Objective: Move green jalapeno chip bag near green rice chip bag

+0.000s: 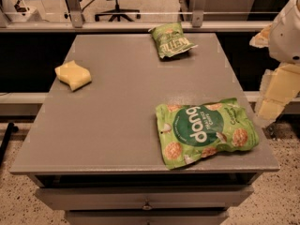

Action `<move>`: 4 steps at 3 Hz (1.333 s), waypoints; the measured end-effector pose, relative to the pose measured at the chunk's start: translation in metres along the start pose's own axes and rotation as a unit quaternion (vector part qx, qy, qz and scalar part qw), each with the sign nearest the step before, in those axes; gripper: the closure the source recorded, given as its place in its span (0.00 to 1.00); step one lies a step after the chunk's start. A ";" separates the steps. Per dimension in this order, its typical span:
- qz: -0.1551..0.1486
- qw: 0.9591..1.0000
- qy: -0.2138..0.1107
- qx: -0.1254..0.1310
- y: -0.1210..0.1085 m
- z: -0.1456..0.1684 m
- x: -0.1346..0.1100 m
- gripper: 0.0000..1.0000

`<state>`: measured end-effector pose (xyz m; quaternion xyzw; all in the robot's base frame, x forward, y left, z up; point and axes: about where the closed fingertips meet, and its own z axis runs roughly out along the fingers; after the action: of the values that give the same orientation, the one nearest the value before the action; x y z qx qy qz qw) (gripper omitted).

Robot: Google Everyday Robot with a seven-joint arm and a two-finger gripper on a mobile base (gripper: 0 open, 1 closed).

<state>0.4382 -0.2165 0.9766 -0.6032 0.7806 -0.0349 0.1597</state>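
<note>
Right of table [117,111], hand [277,93], green jalapeno chip bag [172,40] well apart

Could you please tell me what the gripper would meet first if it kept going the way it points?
The gripper, right of the table, seems to point down-left; it would likely meet the green rice chip bag first, though depth is unclear.

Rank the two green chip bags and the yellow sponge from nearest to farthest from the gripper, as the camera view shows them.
The gripper hangs beside the right edge of the table.
1. Green rice chip bag: front right, nearest.
2. Green jalapeno chip bag: far edge, right of centre.
3. Yellow sponge: left side, farthest.
</note>
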 end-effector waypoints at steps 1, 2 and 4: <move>0.000 1.000 0.000 0.000 0.000 0.000 0.000 0.00; 0.014 1.000 -0.019 0.018 -0.017 0.011 -0.004 0.00; 0.078 0.988 -0.096 0.096 -0.132 0.064 -0.037 0.00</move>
<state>0.5873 -0.2084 0.9564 -0.5226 0.7996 -0.0387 0.2933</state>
